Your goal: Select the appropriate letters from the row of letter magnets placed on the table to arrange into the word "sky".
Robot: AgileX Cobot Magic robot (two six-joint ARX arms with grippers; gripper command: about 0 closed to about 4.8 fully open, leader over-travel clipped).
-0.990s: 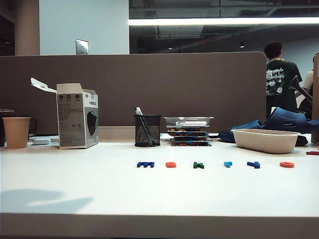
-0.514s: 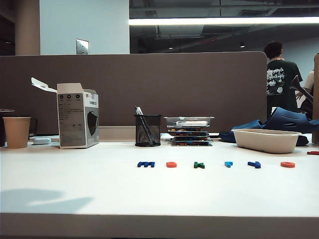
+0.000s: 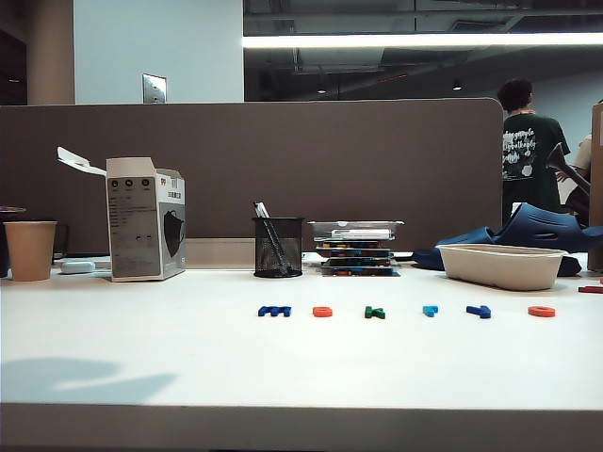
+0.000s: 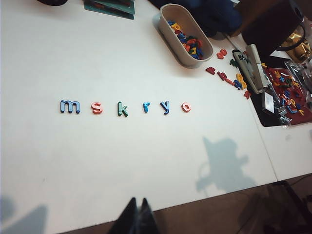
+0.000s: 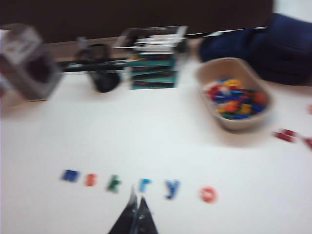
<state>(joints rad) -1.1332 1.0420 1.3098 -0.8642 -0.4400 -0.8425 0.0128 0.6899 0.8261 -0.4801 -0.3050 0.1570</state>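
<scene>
Sitting mid-frame on the table [image 3: 141,358], the row of letter magnets [image 4: 124,107] reads m-s-k-r-y-o. Left gripper [image 4: 136,210] and right gripper [image 5: 136,203] both look pinched together, empty, though the right view's blurry.

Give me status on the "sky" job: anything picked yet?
Nothing is done: the row on the table reads m, s, k, r, y, o, all in line. Nothing is in hand: the left pincer is shut and empty above the table's near edge; the right pincer, also shut and empty, hovers high above the table. All three letters are left to pick and arrange.
</scene>
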